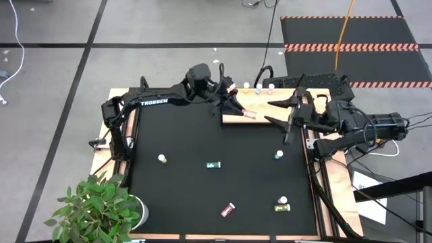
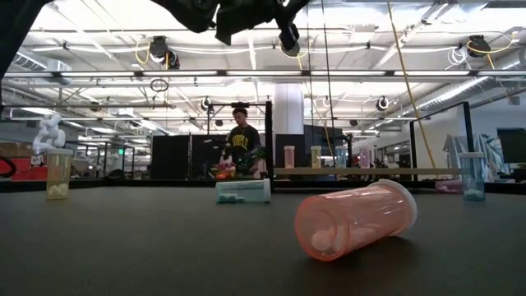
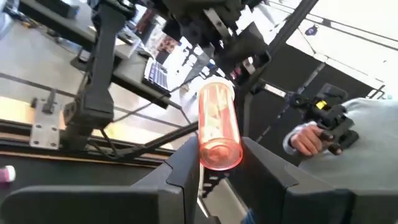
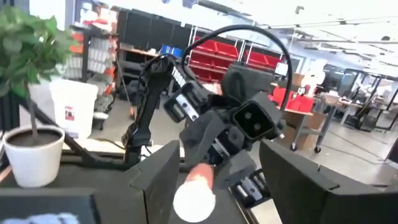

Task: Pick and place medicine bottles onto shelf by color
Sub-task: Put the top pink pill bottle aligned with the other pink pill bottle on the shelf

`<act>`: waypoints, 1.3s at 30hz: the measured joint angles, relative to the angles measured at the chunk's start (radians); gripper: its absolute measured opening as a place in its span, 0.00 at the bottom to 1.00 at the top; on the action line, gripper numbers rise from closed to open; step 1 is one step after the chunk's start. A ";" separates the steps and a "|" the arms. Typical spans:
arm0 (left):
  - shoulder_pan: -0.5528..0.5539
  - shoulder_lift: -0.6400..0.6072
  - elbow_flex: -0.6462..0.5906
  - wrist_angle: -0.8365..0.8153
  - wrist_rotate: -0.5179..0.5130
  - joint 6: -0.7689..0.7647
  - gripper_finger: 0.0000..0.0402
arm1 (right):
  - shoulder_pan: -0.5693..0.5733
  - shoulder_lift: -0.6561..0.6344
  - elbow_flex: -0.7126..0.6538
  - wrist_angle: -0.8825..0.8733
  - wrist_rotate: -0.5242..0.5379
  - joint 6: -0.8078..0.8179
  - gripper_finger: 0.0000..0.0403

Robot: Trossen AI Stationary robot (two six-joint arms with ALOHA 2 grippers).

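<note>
Pink plastic marks the bottle in play: in the high view the left tool [image 1: 237,108] reaches over the far edge of the black mat [image 1: 189,182] and holds a pink bottle [image 1: 247,113] low over the pale wooden shelf [image 1: 260,120], while the right tool [image 1: 278,112], fingers spread wide, sits just right of it over the same board. Along the shelf's far edge stand a few small bottles [image 1: 258,87]; loose ones lie apart on the mat, among them a teal bottle [image 1: 213,165], a red bottle [image 1: 228,210] near the front, a yellow-green bottle [image 1: 283,208], a blue bottle [image 1: 279,155] and a pale yellow bottle [image 1: 162,158]. The low view shows the red bottle [image 2: 355,218] on its side close to the lens, the teal one [image 2: 243,191] lying behind it, and a person in the room beyond. In the left wrist view the pink bottle [image 3: 217,124] is clamped between the two dark fingers [image 3: 184,168], held near its base with the capped end pointing away. The right wrist view looks between its own parted fingers at the left tool [image 4: 214,162] and the bottle's white cap [image 4: 194,200]. The risk I see is crowding: the two tools are close over the shelf, so a careless approach could knock them together, and a tilted release could let the bottle roll into the wrong colour group.
</note>
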State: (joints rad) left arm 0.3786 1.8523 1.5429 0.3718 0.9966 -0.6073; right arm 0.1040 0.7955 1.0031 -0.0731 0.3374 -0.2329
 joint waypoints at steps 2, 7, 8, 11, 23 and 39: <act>-0.004 0.000 0.000 0.026 -0.005 -0.004 0.26 | 0.000 0.016 0.000 -0.006 -0.001 -0.019 0.53; -0.013 0.000 0.000 0.136 -0.028 -0.046 0.26 | 0.000 0.065 0.000 0.000 -0.002 -0.067 0.53; -0.014 0.000 0.000 0.156 -0.030 -0.057 0.26 | 0.000 0.071 0.000 0.005 -0.002 -0.075 0.53; -0.013 0.000 0.000 0.200 -0.037 -0.088 0.26 | 0.001 0.088 0.000 0.051 0.003 -0.079 0.53; -0.013 0.000 0.000 0.230 -0.039 -0.109 0.26 | 0.000 0.084 0.000 0.122 0.007 -0.094 0.49; -0.020 0.000 0.000 0.231 -0.092 -0.099 0.27 | -0.014 0.083 0.000 0.110 0.008 -0.100 0.27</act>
State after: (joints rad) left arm 0.3584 1.8526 1.5429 0.6029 0.9049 -0.7065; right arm 0.0901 0.8783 1.0031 0.0368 0.3450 -0.3331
